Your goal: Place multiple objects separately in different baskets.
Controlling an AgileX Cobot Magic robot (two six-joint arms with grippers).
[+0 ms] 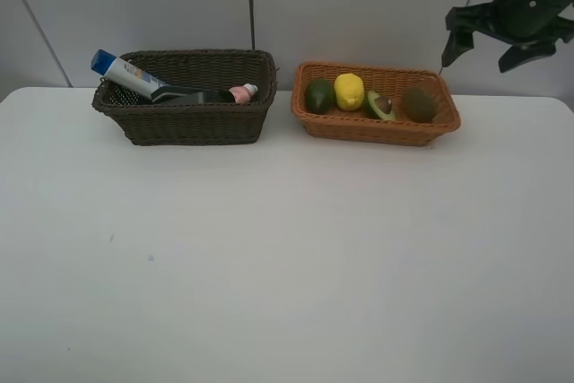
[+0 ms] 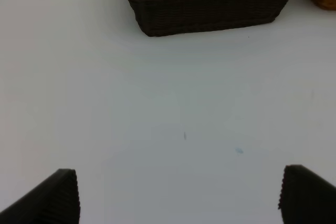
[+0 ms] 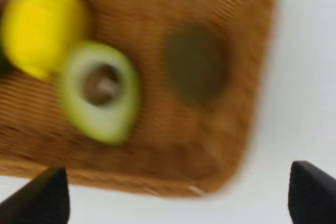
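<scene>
Both baskets sit at the far side of the white desk (image 1: 287, 257), side by side with a gap between them. Dark brown basket (image 1: 186, 96) on the left holds the blue-capped white bottle (image 1: 126, 73) leaning on its left rim, the dark grey pump bottle (image 1: 184, 94) lying across, and the small pink bottle (image 1: 242, 92) at the right end. Orange-tan basket (image 1: 377, 103) on the right holds, left to right, green fruit (image 1: 319, 96), yellow lemon (image 1: 350, 91), halved avocado (image 1: 380, 105) cut face up, brown kiwi (image 1: 418, 103).

Right end effector (image 1: 493, 42) released, jaws spread, empty, raised above the tan basket's right end. Left end effector (image 2: 178, 195) released, empty, over bare desk well short of the dark basket.
</scene>
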